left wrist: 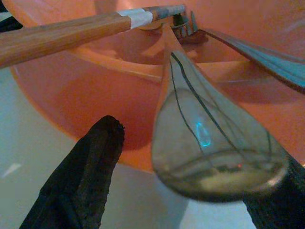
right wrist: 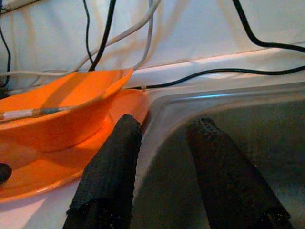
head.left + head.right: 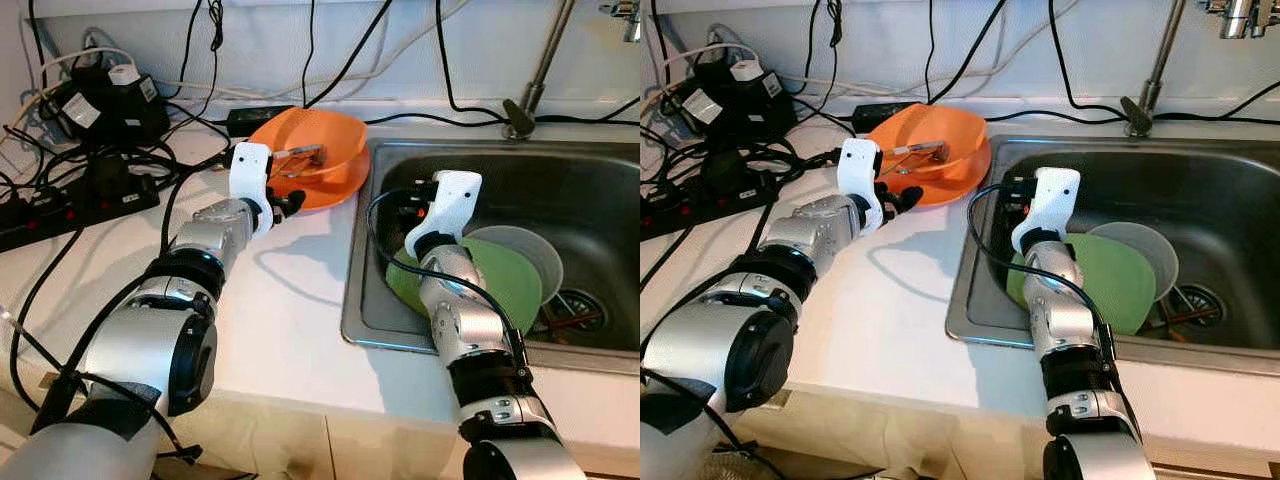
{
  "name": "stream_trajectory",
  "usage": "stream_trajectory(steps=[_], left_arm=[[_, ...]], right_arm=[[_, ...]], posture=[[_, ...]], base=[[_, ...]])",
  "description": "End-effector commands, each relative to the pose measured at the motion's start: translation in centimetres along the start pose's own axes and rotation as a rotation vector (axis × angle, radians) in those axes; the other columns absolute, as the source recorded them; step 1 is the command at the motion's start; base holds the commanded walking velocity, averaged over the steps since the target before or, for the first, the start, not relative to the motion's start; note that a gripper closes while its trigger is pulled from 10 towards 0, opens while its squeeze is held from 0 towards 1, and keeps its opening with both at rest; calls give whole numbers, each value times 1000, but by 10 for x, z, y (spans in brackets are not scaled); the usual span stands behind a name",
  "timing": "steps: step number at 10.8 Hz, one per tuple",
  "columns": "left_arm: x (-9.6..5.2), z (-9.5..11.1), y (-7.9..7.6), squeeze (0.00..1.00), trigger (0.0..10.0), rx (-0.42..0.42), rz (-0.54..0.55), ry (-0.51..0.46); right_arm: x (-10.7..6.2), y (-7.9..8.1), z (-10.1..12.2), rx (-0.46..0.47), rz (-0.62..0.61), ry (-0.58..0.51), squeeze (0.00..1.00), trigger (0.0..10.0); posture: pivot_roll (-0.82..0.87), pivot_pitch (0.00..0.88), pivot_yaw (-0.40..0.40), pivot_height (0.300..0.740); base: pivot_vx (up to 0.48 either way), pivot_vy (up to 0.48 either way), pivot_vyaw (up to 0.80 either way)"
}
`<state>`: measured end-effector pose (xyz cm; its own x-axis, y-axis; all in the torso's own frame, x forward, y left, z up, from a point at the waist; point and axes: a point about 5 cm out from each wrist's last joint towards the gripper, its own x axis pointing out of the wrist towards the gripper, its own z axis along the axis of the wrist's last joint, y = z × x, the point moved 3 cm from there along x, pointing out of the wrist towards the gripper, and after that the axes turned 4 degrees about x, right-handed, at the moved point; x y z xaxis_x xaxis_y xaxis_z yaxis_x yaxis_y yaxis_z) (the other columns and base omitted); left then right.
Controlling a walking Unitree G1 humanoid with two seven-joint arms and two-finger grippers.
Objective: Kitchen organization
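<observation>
An orange bowl (image 3: 325,135) sits on an orange plate (image 3: 338,187) on the white counter, just left of the sink (image 3: 358,300). A metal spoon (image 1: 214,143) and a wooden-handled utensil (image 1: 57,36) lie in the bowl, their handles sticking out over its rim. My left gripper (image 3: 290,204) is at the bowl's near edge, open, with the spoon's broad handle end between its fingers (image 1: 81,176). It rests against one finger, with a gap to the other. My right gripper (image 2: 166,125) hangs open and empty over the sink's left rim. A green plate (image 3: 505,285) and a grey bowl (image 3: 535,250) lie in the sink.
A power strip (image 3: 60,208), adapters (image 3: 105,105) and many black cables crowd the counter's back left. The faucet (image 3: 535,75) rises behind the sink. Chopsticks lie near the drain (image 3: 578,310). Bare white counter (image 3: 280,310) stretches in front of the bowl.
</observation>
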<state>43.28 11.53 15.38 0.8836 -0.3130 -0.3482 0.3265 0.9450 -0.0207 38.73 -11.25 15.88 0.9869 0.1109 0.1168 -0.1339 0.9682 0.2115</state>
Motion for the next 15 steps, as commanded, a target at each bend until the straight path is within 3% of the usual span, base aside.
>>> stream_trajectory(steps=[1, 3, 7, 10, 12, 15], left_arm=[[-1, -43, -4, 0, 10000, -24, -23, 147], [-1, -53, -12, 0, 10000, 13, -81, 188], [-11, -62, -7, 0, 10000, 42, -152, 215], [-39, -35, 3, 0, 10000, 66, -146, 133], [-58, -16, 0, 0, 10000, 87, -143, 88], [-82, -13, -9, 0, 10000, 85, -147, 91]], right_arm=[[0, 5, -2, 7, 16, 14, 0, 10000], [-2, 4, -2, 7, 12, 11, 0, 10000], [-2, 6, -4, 15, 13, 17, 0, 10000], [0, 11, -8, 23, 24, 27, 0, 10000], [0, 11, -7, 26, 25, 25, 0, 10000], [0, 7, -7, 26, 11, 22, 0, 10000]], posture=[[51, 0, 106, 740], [48, 0, 116, 740], [87, 0, 117, 740], [126, 0, 114, 740], [128, 0, 120, 740], [134, 0, 123, 740]], base=[[0, 0, 0], [0, 0, 0], [0, 0, 0], [0, 0, 0], [0, 0, 0], [0, 0, 0]])
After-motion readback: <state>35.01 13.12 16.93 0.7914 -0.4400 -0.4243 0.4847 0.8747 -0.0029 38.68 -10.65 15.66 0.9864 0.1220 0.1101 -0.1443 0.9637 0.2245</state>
